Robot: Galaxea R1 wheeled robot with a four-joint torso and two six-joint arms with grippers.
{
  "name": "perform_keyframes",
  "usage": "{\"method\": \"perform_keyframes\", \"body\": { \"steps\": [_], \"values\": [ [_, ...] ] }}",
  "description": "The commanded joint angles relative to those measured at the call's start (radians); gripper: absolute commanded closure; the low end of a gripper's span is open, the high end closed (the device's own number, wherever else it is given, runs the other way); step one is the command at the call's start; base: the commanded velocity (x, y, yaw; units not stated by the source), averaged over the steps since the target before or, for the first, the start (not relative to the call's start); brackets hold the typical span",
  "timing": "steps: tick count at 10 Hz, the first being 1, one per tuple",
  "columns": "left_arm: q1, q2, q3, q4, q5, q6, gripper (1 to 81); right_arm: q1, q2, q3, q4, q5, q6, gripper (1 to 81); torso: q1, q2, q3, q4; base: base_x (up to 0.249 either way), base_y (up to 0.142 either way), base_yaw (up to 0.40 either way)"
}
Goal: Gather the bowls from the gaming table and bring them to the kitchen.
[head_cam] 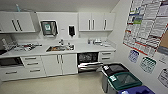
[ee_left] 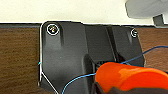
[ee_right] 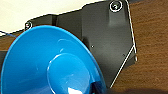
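Facing the white-cabinet kitchen, steel sink set in its countertop straight ahead. An orange-red round plastic bowl is showing large by the left wrist, a glossy blue round bowl by the right. Cannot tell either grip's state. Risk, as judged: a loosely seated bowl slipping out while reaching over the open black dishwasher.

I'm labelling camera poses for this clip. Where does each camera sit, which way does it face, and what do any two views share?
Head: high on the robot, facing forward and down at the kitchen sink, cabinets and bins.
Left wrist: on the left arm, looking over its dark plate at an orange bowl.
Right wrist: on the right arm, over its plate at a blue bowl.
Both wrist views share brown wood-grain surface.
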State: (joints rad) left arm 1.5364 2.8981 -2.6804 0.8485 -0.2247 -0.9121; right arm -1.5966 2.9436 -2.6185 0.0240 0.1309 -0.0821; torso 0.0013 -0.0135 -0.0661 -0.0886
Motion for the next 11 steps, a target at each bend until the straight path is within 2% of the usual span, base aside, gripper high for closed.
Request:
{"method": "perform_keyframes", "body": {
  "steps": [1, 11],
  "values": [
    [-0.035, -0.011, -0.004, -0.003, 0.031, 0.004, 81.1, 0.033, 0.001, 0.009, -0.01, -0.054, -0.004, 81.1, 0.0, 0.0, 0.0, 0.0, 0.132, 0.0, 0.0],
    [-0.035, -0.012, -0.004, -0.011, 0.03, 0.004, 81.1, 0.028, 0.001, 0.006, -0.01, -0.054, -0.004, 81.1, -0.001, -0.001, 0.0, 0.0, 0.13, 0.0, 0.0]
  ]
}}
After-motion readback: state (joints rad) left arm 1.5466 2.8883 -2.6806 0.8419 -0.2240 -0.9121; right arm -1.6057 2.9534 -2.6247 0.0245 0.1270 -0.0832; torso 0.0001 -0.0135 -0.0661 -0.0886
